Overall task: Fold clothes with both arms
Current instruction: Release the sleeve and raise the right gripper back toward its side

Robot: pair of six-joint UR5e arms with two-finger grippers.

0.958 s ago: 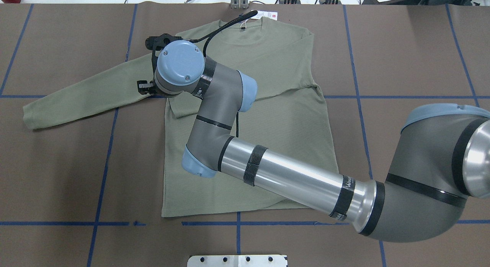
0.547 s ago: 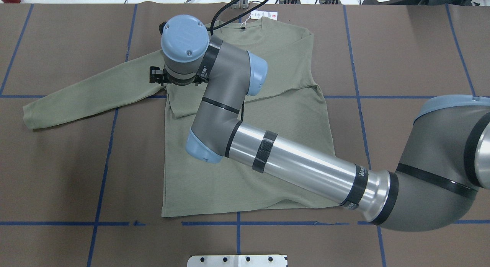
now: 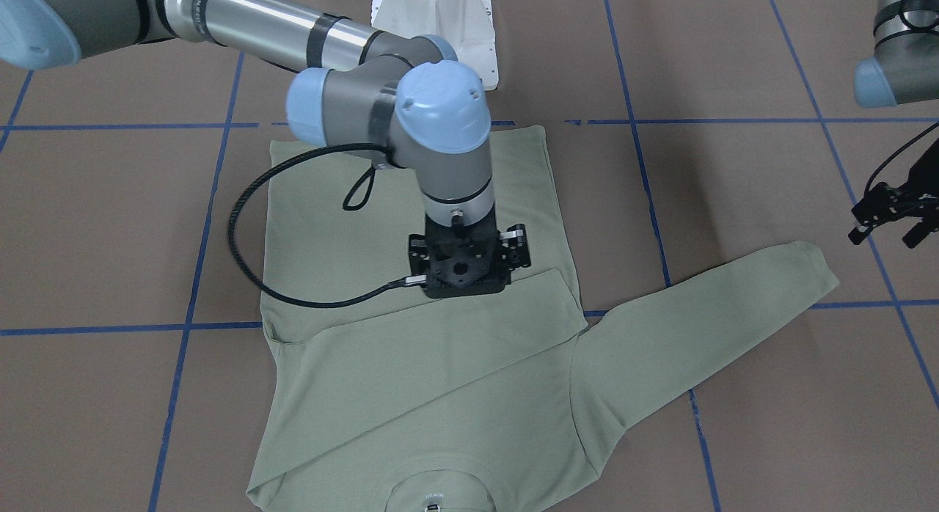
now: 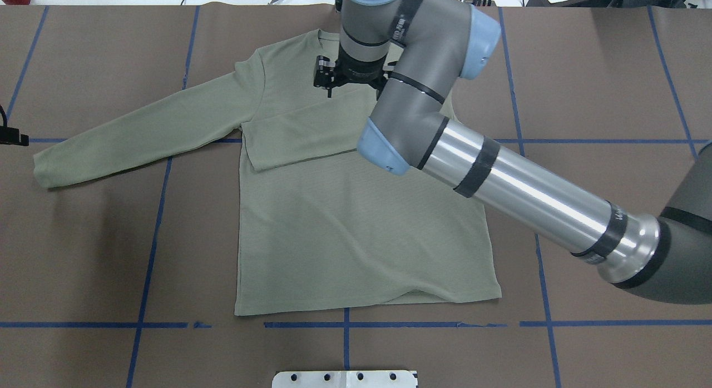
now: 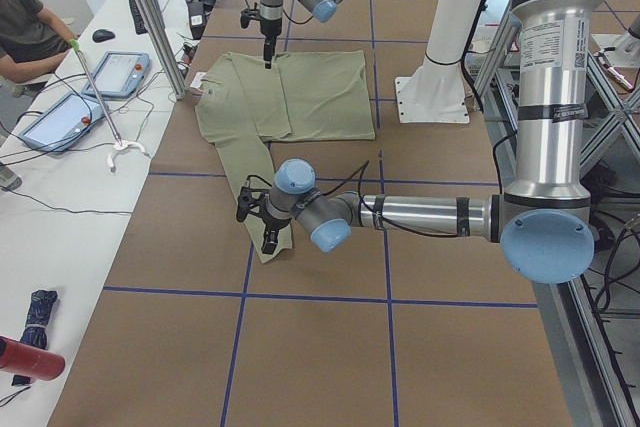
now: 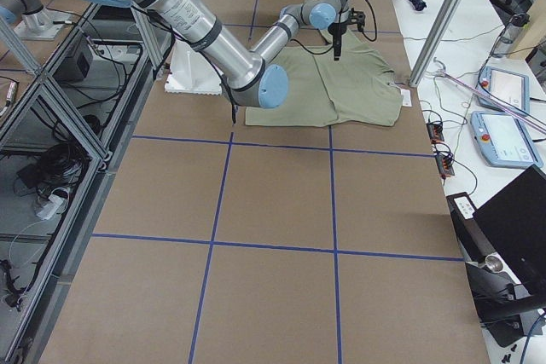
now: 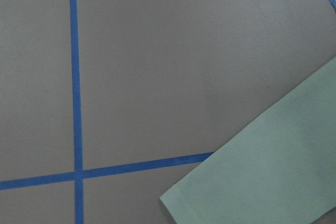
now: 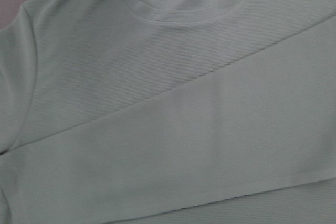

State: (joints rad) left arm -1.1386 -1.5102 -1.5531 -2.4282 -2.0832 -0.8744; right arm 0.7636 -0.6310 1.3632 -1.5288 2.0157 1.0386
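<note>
Since the shirt (image 4: 361, 221) lies flat mid-table (image 4: 83, 254) with one sleeve (image 4: 300, 135) folded across the chest, I judge the step in hand to be the other sleeve (image 4: 139, 132), which stretches out toward my left.

My left gripper (image 3: 884, 229) hovers just beyond that sleeve's cuff (image 7: 252, 182), off the cloth, fingers spread and empty. My right gripper (image 3: 463, 273) hangs over the chest below the collar (image 8: 184, 11). Its fingers show at both sides of the wrist, so I can tell they are parted wide.

To do this well, I'd pinch the cuff squarely at its end, lift just clear, and carry it across so the crease falls at the shoulder.

There is bare table all round the cuff, so approach is easy. The right arm spans the torso, though, and should clear out first. The collar sits near the table's far edge, so there is little slack there.
</note>
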